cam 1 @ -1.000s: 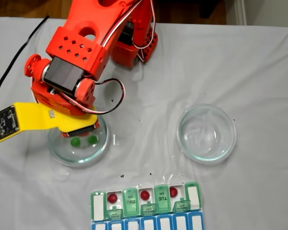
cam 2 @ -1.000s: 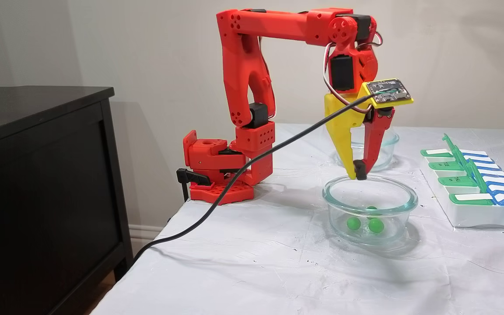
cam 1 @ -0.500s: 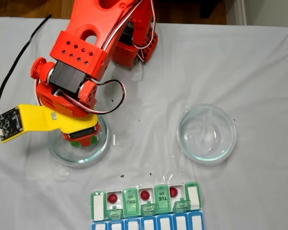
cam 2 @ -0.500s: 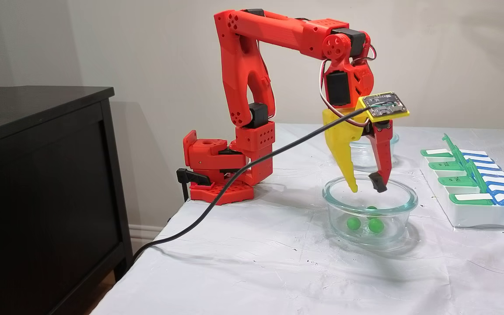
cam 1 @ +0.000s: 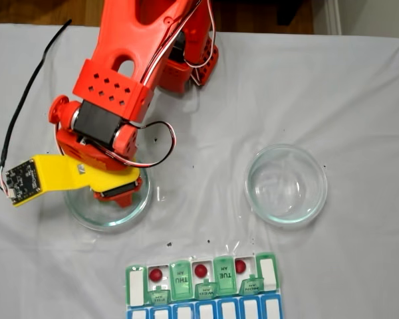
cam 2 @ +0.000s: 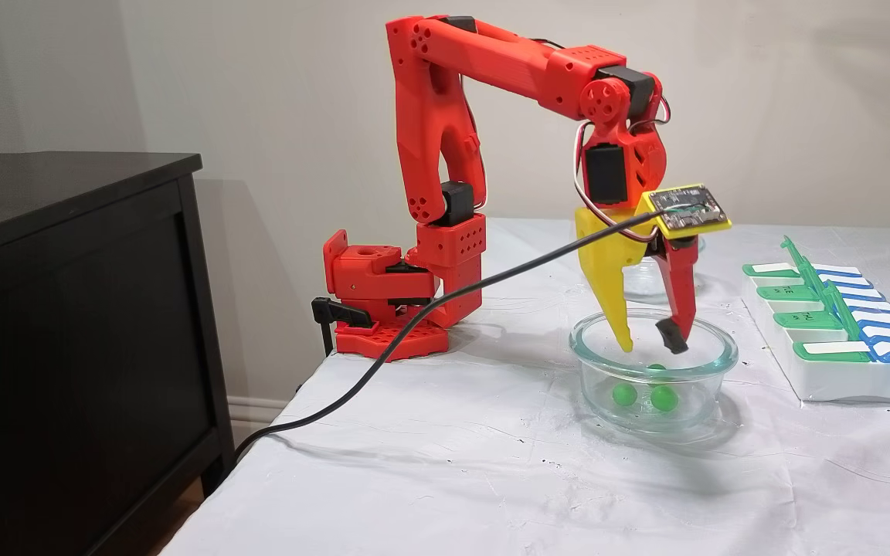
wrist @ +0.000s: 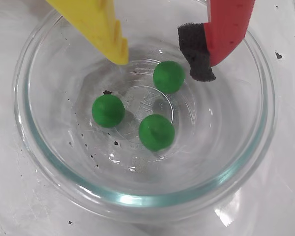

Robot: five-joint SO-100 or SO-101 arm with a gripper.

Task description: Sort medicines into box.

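Three green medicine balls lie in a clear glass dish [wrist: 137, 199]: one ball [wrist: 168, 76] between the fingers, two more [wrist: 108, 110] [wrist: 156, 132] nearer the camera. My gripper [wrist: 162, 66] is open, its yellow fingertip [wrist: 119, 49] and red finger's black pad [wrist: 196, 54] hanging just inside the rim above them. From the side, the gripper [cam 2: 650, 345] dips into the dish [cam 2: 580, 347]. Three dark red balls [cam 1: 156, 274] [cam 1: 200, 270] [cam 1: 240, 266] sit in open compartments of the box [cam 1: 266, 274], also at the right [cam 2: 839, 378].
A second glass dish [cam 1: 286, 184] stands empty to the right of the first [cam 1: 86, 219]. The arm's base [cam 2: 383, 301] is at the table's back. A black cable [cam 2: 414, 316] trails off the left edge. A black cabinet [cam 2: 66, 309] stands beside the table.
The gripper went from shut above the dish rim to open. It has come down so the fingertips are inside the dish.
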